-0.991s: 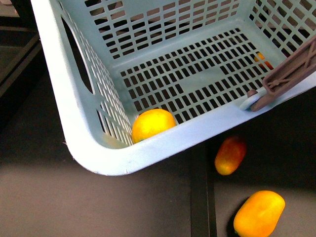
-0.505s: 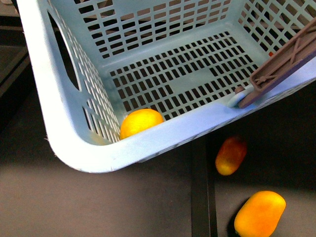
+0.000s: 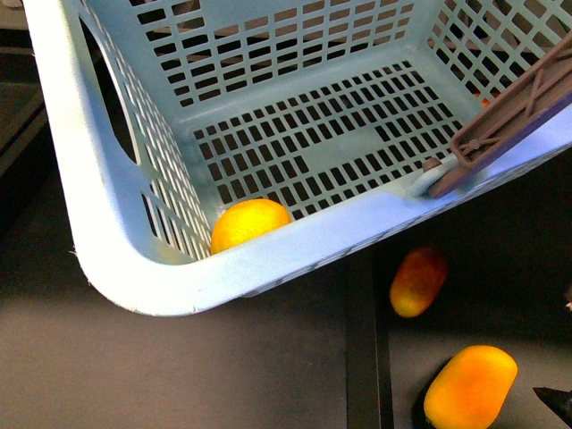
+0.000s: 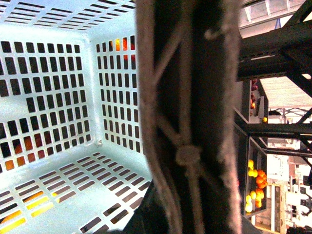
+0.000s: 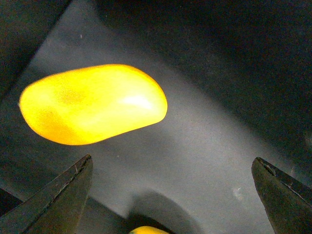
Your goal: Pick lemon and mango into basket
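The light teal basket is lifted and tilted and fills the upper front view. The lemon lies inside it in the near corner. My left gripper is shut on the basket's ribbed brown-grey handle, which hides most of the jaws. The handle also shows in the front view. The mango lies on the dark surface below the basket. My right gripper is open just above the surface, with the mango close ahead of its fingers. One fingertip shows beside the mango.
A smaller oblong fruit with a red blush lies near the mango, under the basket's edge. A sliver of yellow fruit shows at the right wrist view's edge. A distant shelf with orange and yellow fruits shows past the handle.
The basket has shifted left in the front view and carried the lemon with it. My right gripper's fingertip has come into the front view beside the mango. The mango and blushed fruit have not moved.
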Controlling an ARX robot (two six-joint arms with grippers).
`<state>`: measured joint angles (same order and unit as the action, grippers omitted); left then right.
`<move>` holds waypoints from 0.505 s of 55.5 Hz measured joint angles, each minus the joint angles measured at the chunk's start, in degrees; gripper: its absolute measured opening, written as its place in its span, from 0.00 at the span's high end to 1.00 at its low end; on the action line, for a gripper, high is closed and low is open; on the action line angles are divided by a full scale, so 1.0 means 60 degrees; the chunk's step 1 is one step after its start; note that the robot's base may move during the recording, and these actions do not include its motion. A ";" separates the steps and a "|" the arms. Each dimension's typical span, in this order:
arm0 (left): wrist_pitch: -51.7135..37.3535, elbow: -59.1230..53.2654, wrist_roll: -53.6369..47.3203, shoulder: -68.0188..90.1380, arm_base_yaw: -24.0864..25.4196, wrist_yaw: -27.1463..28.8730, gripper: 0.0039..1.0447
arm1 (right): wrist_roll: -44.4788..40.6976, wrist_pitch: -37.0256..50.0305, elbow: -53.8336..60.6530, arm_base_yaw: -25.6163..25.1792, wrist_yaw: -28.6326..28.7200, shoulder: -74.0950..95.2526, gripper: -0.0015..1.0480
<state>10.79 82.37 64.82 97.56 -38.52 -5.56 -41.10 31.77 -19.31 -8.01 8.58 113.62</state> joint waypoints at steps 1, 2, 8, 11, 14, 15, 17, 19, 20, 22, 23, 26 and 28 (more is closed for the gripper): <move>0.0000 0.0000 0.0000 0.0000 0.0000 -0.0007 0.96 | -0.0135 0.0015 -0.0040 -0.0015 0.0000 0.0076 0.08; 0.0000 0.0000 0.0000 0.0000 0.0000 -0.0007 0.96 | -0.0266 0.0022 -0.0077 -0.0029 0.0000 0.0149 0.08; 0.0000 0.0000 0.0000 0.0000 0.0000 0.0000 0.96 | -0.1326 -0.0062 -0.0463 -0.0131 0.0157 0.0776 0.08; 0.0000 0.0000 -0.0004 0.0000 0.0000 0.0007 0.96 | -0.1920 -0.0273 -0.0732 -0.0127 0.0463 0.1126 0.08; 0.0000 0.0000 -0.0004 0.0000 0.0000 0.0029 0.96 | -0.2426 -0.0430 -0.0922 -0.0109 0.0583 0.1341 0.08; 0.0000 0.0000 -0.0004 0.0000 0.0000 0.0029 0.96 | -0.2572 -0.0463 -0.0976 -0.0102 0.0586 0.1417 0.08; 0.0000 0.0000 -0.0004 0.0000 0.0000 0.0029 0.96 | -0.3031 -0.0510 -0.1082 -0.0087 0.0586 0.1563 0.08; 0.0000 0.0000 -0.0004 0.0000 0.0000 0.0029 0.96 | -0.3257 -0.0546 -0.1133 -0.0080 0.0583 0.1632 0.08; 0.0000 0.0000 -0.0004 0.0000 0.0000 0.0029 0.96 | -0.3428 -0.0572 -0.1173 -0.0076 0.0583 0.1698 0.08; 0.0000 0.0000 -0.0004 0.0000 0.0000 0.0033 0.96 | -0.3661 -0.0590 -0.1231 -0.0076 0.0579 0.1789 0.08; 0.0000 0.0000 -0.0004 0.0000 0.0000 0.0033 0.96 | -0.3883 -0.0608 -0.1282 -0.0069 0.0576 0.1876 0.08; 0.0000 0.0000 -0.0004 0.0000 0.0000 0.0033 0.96 | -0.4244 -0.0652 -0.1373 -0.0058 0.0579 0.1993 0.08; 0.0000 0.0000 -0.0004 0.0000 0.0000 0.0033 0.96 | -0.4645 -0.0761 -0.1504 -0.0044 0.0597 0.2098 0.08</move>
<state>10.79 82.37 64.79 97.56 -38.52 -5.37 -68.97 27.20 -28.34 -8.27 12.16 126.21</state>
